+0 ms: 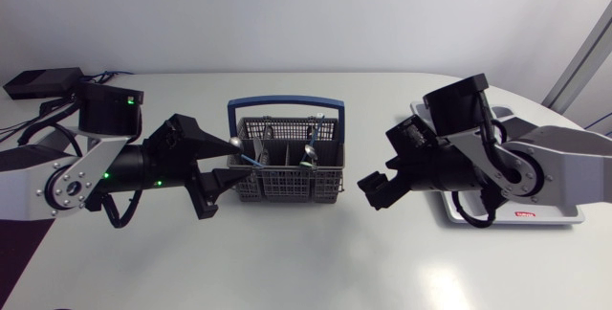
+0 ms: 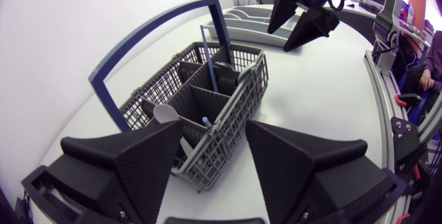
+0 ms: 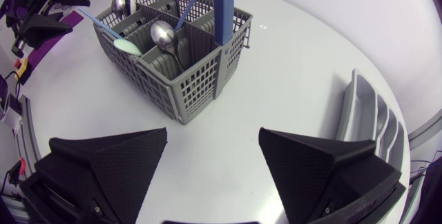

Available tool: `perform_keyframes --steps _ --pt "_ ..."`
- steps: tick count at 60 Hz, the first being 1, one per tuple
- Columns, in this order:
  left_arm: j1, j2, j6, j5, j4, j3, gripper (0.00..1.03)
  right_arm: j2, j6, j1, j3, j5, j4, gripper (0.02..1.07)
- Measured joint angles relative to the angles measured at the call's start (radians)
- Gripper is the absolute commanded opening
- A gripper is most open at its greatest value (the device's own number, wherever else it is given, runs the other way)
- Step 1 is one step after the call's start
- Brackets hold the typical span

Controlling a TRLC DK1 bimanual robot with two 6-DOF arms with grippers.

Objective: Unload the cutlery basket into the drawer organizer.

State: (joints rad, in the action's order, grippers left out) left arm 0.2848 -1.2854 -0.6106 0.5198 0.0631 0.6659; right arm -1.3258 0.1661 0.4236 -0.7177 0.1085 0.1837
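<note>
My left end effector [image 1: 230, 163], fingers spread, sits just at the end of the grey mesh blue-handled cutlery basket [image 1: 287, 171] on the white tabletop [image 1: 306, 262]. The basket's long axis runs toward my right end effector [image 1: 380, 165], also spread and farther off.

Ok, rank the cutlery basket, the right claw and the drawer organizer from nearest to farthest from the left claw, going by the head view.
1. Cutlery basket, just ahead of the left claw.
2. Right claw, beyond the basket's other side.
3. Drawer organizer, past the right claw, far right.
</note>
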Motion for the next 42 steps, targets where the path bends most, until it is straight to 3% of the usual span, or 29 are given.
perform_keyframes --steps 16,24,39,42 --pt "0.018 -0.07 0.01 0.0 0.037 0.018 0.54 0.0 0.0 0.0 0.0 0.0 -0.001 0.98" --pt "0.024 -0.096 0.015 0.0 0.071 0.023 0.2 0.0 0.003 0.0 0.0 0.003 -0.001 0.98" --pt "0.024 -0.123 0.031 0.0 0.101 0.037 0.14 0.0 0.015 -0.002 0.018 0.005 -0.016 0.98" --pt "0.024 -0.128 0.032 0.0 0.102 0.039 0.04 0.0 0.016 -0.006 0.019 0.011 -0.02 0.98"
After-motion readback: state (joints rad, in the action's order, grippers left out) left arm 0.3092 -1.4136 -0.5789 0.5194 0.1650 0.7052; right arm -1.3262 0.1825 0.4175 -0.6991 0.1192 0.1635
